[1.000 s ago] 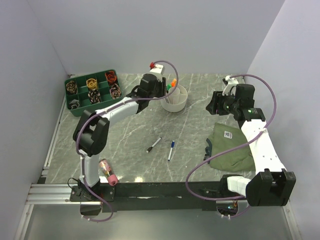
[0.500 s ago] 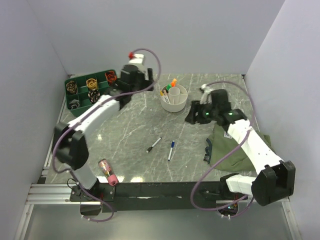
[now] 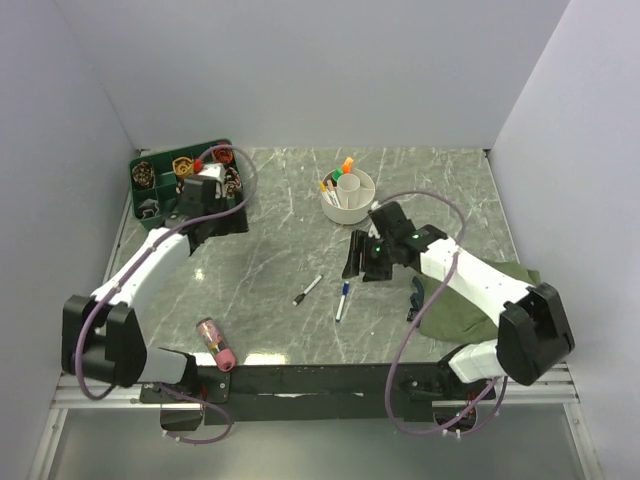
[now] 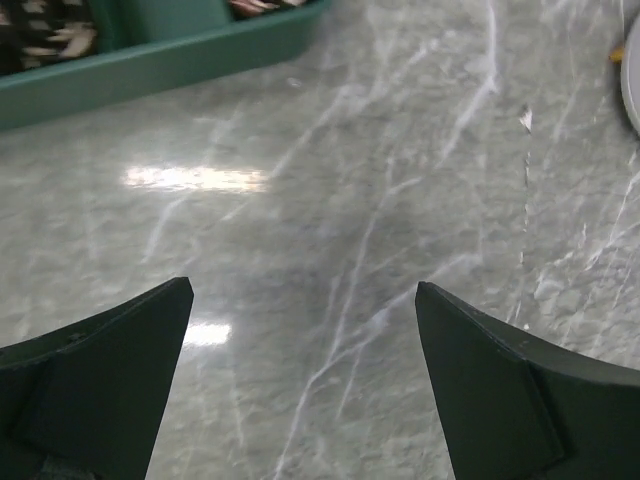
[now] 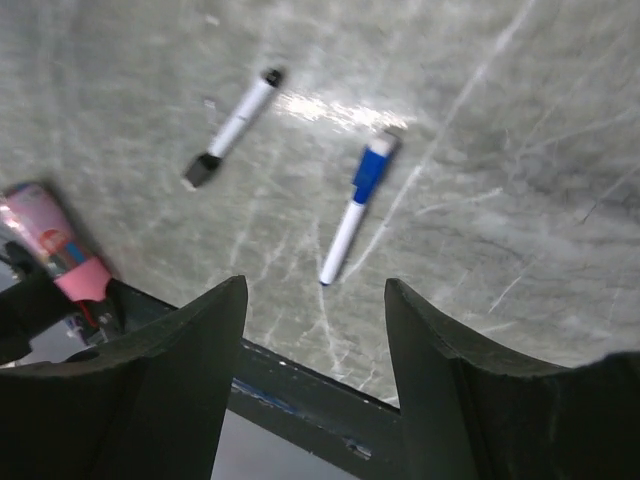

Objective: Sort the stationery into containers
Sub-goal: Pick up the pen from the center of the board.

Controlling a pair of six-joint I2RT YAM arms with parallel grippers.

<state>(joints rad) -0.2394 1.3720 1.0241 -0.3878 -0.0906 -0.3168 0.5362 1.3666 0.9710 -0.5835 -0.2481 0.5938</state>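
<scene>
The white round bowl (image 3: 349, 209) stands at the back centre with several capped pens upright in it, orange and green caps showing. Two pens lie on the marble: a white one with a black cap (image 3: 308, 290) (image 5: 232, 128) and a white one with a blue cap (image 3: 343, 298) (image 5: 358, 210). A see-through pink container (image 3: 216, 344) (image 5: 55, 250) lies at the front edge. My right gripper (image 3: 354, 262) (image 5: 315, 284) hangs open just above and right of the blue-capped pen, nothing between its fingers. Over bare marble beside the green tray, my left gripper (image 3: 212, 226) (image 4: 302, 288) is open and empty.
The dark green compartment tray (image 3: 150, 205) (image 4: 160, 60) with coiled bands sits at the back left. An olive cloth pouch (image 3: 470, 295) lies at the right under my right arm. The bowl's rim (image 4: 633, 90) shows at the right edge of the left wrist view.
My left arm has swung from the bowl to the left, beside the green tray, and its jaws have opened. My right arm has moved from the right side to the middle, above the two pens.
</scene>
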